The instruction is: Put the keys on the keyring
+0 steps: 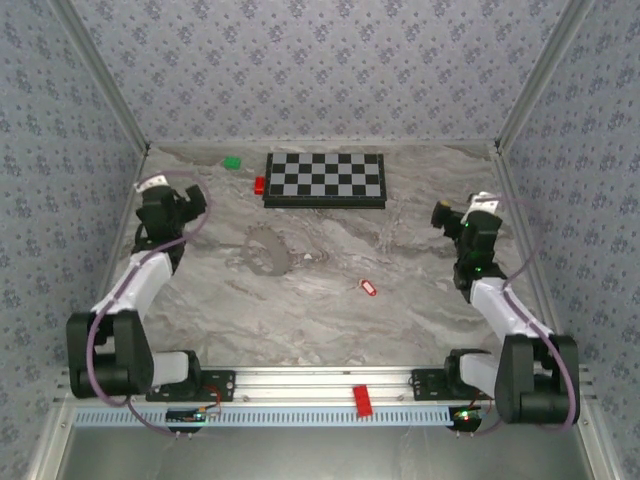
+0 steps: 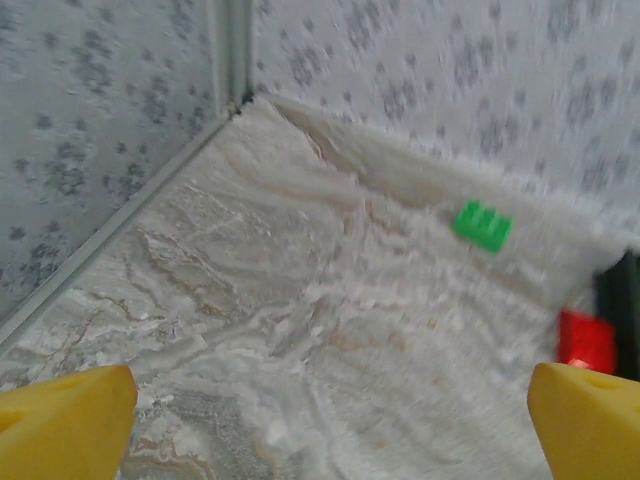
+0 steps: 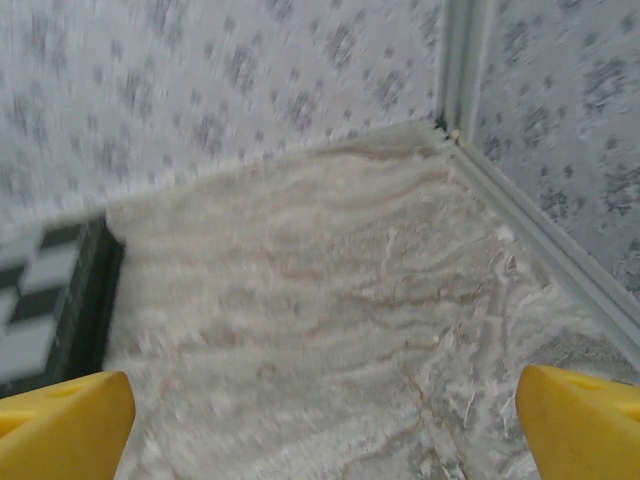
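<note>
The keys (image 1: 367, 288), a tiny red tag with a pale centre, lie flat on the marble table right of centre. The keyring (image 1: 268, 250), a thin floppy grey loop, lies left of centre, apart from the tag. My left gripper (image 1: 188, 203) hovers at the left side, left of the loop; its yellow fingertips (image 2: 65, 420) stand wide apart over bare table, so the left gripper (image 2: 330, 425) is open and empty. Far right, beyond the tag, my right gripper (image 1: 447, 215) is raised. Its yellow fingertips (image 3: 60, 425) are also spread, leaving the right gripper (image 3: 325, 425) open and empty.
A chessboard (image 1: 325, 178) lies at the back centre, its edge (image 3: 40, 300) in the right wrist view. A green block (image 1: 232, 162) (image 2: 482, 225) and a red block (image 1: 260, 184) (image 2: 585, 340) sit left of it. Patterned walls enclose three sides. A red piece (image 1: 362, 400) sits on the front rail.
</note>
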Controlling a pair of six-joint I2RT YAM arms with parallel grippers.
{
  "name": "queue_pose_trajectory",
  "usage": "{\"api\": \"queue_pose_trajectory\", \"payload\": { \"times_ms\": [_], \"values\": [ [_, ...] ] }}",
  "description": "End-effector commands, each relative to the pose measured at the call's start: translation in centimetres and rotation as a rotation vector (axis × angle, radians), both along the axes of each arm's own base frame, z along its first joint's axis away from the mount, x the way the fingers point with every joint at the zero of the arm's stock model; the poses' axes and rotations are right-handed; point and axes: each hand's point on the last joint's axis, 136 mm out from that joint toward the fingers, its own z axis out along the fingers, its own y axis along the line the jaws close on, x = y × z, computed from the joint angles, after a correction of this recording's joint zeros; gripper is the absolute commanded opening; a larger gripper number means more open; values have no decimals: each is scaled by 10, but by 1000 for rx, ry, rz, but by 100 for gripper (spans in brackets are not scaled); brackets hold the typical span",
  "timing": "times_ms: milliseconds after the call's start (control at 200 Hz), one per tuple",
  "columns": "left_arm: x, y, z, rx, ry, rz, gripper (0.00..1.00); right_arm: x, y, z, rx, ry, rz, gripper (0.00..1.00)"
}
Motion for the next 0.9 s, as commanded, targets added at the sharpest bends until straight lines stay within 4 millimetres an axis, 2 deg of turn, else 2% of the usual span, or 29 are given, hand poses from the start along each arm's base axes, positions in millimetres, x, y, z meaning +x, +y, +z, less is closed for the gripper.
{"api": "queue_pose_trajectory", "payload": {
  "times_ms": [0,105,150,285,375,495,605,690,895],
  "values": [
    [-30,1,-2,-209,89,108,100,-27,-13,-23,317,132,-172,99],
    [-42,-11,12,-282,84,71,100,-24,0,-8,355,117,-63,99],
    [-46,-18,14,-304,78,40,100,-23,12,-5,380,111,1,99],
    [-60,-44,-4,-317,105,-45,100,-19,51,14,437,41,175,99],
    [-66,-68,-21,-284,142,-119,100,-17,81,25,390,51,281,99],
    [-74,-98,-44,-172,219,-210,100,-20,125,20,318,114,402,99],
    [-83,-122,-66,-150,267,-296,100,-27,163,13,229,154,506,99],
    [-87,-135,-75,-137,292,-340,100,-30,177,10,179,176,532,99],
    [-97,-167,-88,-54,357,-478,100,-36,207,-8,185,221,647,99]
  ]
}}
